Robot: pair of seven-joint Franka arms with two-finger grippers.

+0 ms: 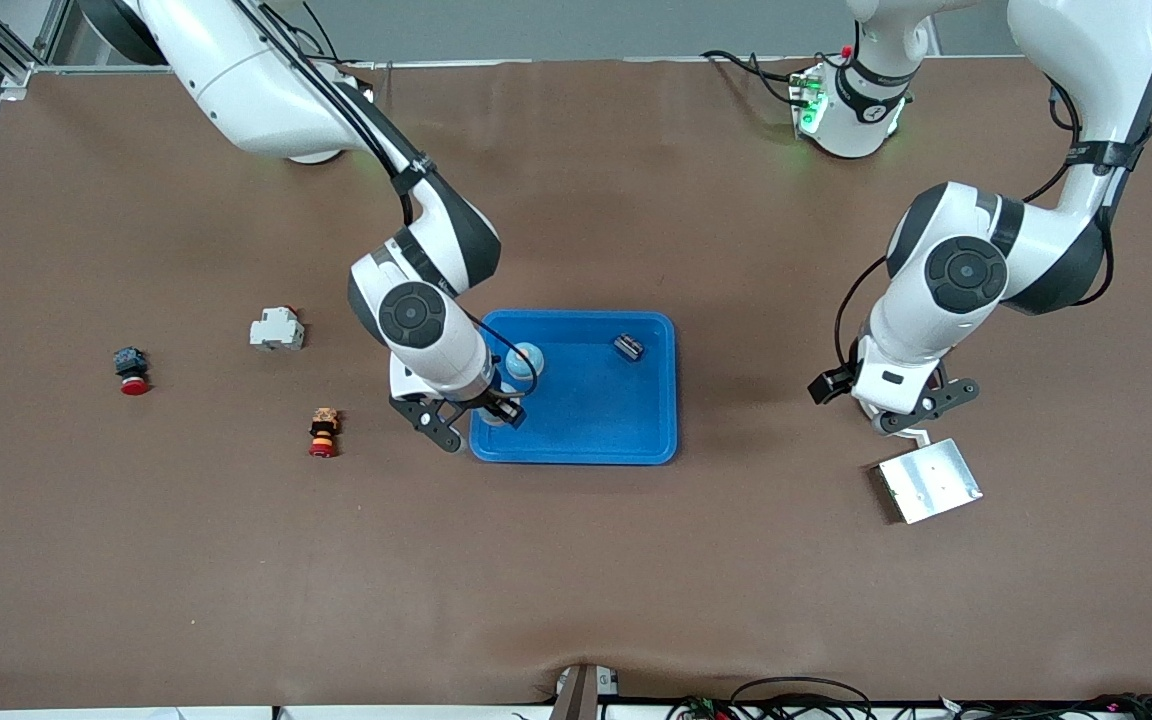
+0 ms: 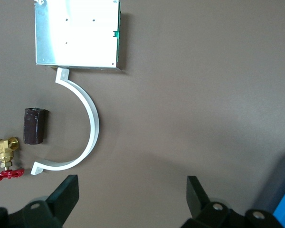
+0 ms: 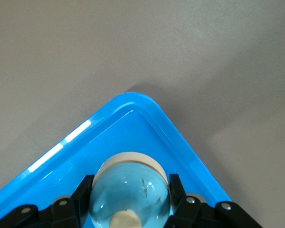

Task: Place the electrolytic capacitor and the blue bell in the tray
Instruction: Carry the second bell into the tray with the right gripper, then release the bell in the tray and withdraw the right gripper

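My right gripper (image 1: 508, 408) is over the tray (image 1: 596, 440), at the tray's end toward the right arm's end of the table, and its two fingers (image 3: 82, 195) press against either side of the blue bell (image 3: 130, 187), a pale blue glossy dome with a cream rim and a cream knob on top. In the right wrist view the bell sits between the pads over a rounded corner of the bright blue tray, with bare brown tabletop (image 1: 576, 580) past the rim; whether it touches the tray floor I cannot tell. The electrolytic capacitor (image 1: 628, 347), a small dark cylinder, lies inside the tray near the corner that faces the left arm's base. The tray itself lies about mid-table.

My left gripper (image 2: 133, 202) waits over bare tabletop toward the left arm's end, its fingers spread wide with nothing between them. Under its camera lie a silver metal plate (image 2: 78, 33), a white curved clamp (image 2: 88, 116) touching the plate's edge, a dark brown hex piece (image 2: 34, 125) and a brass valve (image 2: 4, 153) with a red handwheel.

Toward the right arm's end of the table lie a white block (image 1: 276, 329), a red-capped push button (image 1: 131, 369) and an orange and red stacked part (image 1: 323, 432)
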